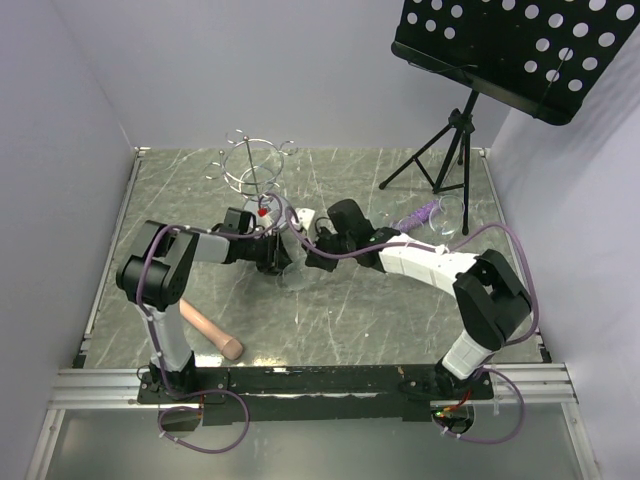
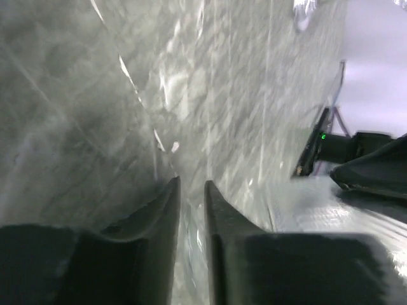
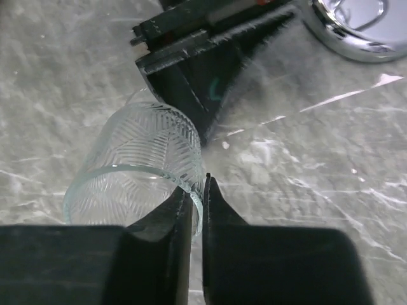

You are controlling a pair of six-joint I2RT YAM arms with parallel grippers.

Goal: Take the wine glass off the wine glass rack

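The wine glass [image 3: 137,159], clear with a cut pattern, lies tilted just above the marble table between the two arms. My right gripper [image 3: 198,181] is shut on the rim of its bowl, one finger inside and one outside. My left gripper [image 2: 192,184] faces it from the other side. Its fingers stand a narrow gap apart, with blurred glass showing between them. From the top view both grippers, left [image 1: 278,256] and right [image 1: 314,256], meet in front of the wine glass rack [image 1: 255,165]. The rack's shiny round base [image 3: 356,28] shows in the right wrist view.
A black music stand [image 1: 520,50] on a tripod [image 1: 450,150] stands at the back right. A purple object [image 1: 420,213] and another clear glass [image 1: 452,215] lie behind the right arm. A wooden pin [image 1: 212,332] lies at the front left. White walls close in the table.
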